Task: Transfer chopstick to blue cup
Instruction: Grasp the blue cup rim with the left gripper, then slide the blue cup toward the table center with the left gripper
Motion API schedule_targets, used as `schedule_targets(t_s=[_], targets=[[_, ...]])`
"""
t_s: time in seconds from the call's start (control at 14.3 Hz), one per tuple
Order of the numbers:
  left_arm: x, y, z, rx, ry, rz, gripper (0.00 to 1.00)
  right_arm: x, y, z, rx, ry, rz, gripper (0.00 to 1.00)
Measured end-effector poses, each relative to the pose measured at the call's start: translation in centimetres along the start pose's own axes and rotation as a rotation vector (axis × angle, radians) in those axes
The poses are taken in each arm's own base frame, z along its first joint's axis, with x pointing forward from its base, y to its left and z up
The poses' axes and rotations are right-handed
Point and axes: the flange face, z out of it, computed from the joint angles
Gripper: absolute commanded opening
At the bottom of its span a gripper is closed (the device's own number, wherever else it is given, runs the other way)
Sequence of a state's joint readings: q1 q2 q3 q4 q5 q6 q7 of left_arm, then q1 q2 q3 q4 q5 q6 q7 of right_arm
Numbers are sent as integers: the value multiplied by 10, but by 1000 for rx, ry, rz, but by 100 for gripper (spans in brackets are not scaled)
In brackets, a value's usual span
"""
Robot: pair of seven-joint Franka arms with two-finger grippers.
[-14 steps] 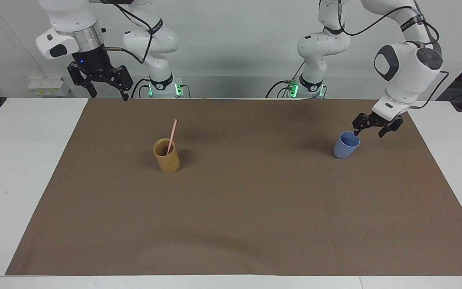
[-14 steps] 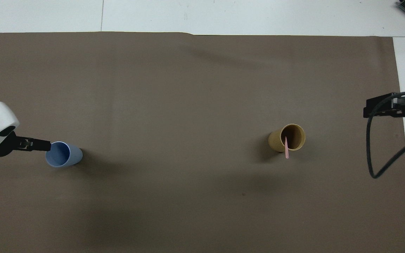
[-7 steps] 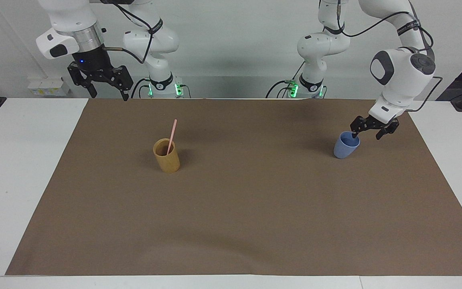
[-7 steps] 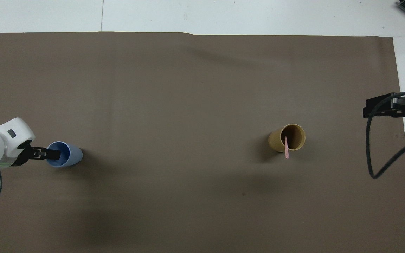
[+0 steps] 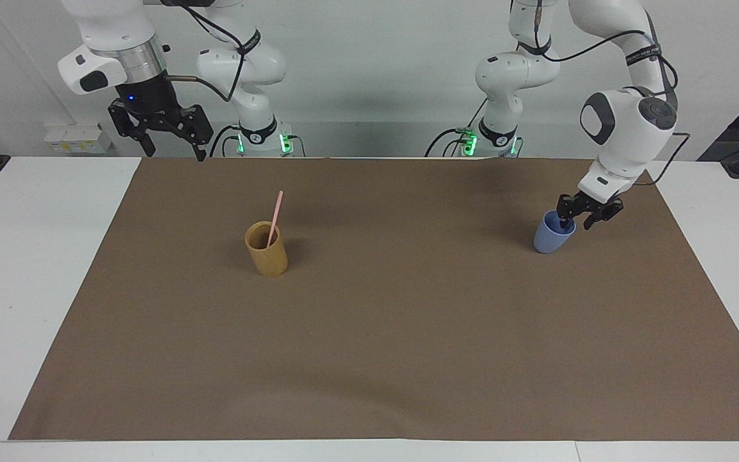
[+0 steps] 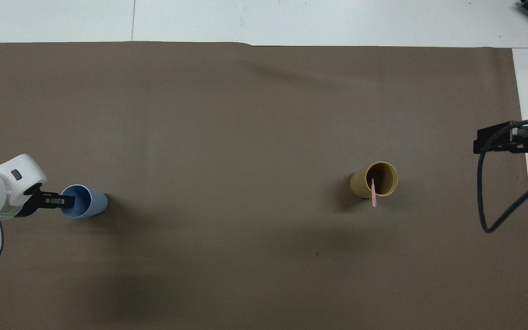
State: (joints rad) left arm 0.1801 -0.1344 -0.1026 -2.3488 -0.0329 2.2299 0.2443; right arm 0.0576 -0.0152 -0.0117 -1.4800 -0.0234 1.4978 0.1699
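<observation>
The chopstick (image 5: 274, 218) stands in the tan wooden cup (image 5: 266, 249) toward the right arm's end of the tabletop (image 5: 369, 301), its long axis nearly upright and leaning a little toward the robots, so its free upper half rises clear above the cup's rim. The right claw (image 5: 174, 149) hangs released, fingers spread, up in the air over the edge of the brown mat (image 5: 369, 359) at the right arm's end, and the chopstick lies down and away from it toward the middle of the mat. The right arm is plainly the nearer one to the stick. The blue cup (image 5: 552, 235) sits well apart, toward the left arm's end, and the left claw (image 5: 573, 222) is at its rim, one finger dipped inside the mouth and the other outside (it looks clenched on the cup's wall, though the closing may not be finished). The likely next move is for the left claw to finish closing on the blue cup's wall.
</observation>
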Motion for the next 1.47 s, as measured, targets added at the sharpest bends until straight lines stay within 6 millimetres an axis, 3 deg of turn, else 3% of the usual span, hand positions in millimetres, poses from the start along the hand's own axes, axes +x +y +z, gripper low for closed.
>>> schedule_targets(t_s=[0.35,0.84,0.98,1.19,1.47], targets=[[0,1,0,0,-2,2,4,0,0,0,0,0,0,100],[3,10,-9,-7,-25,-24,0,0,0,0,0,0,0,100],[14,36,-32,-11,-52,-54,0,0,0,0,0,0,0,100],[29,104,-63,-5,-56,-96,0,0,0,0,0,0,0,100],[26,178,-64,1,-53,-150,0,0,0,0,0,0,0,100]])
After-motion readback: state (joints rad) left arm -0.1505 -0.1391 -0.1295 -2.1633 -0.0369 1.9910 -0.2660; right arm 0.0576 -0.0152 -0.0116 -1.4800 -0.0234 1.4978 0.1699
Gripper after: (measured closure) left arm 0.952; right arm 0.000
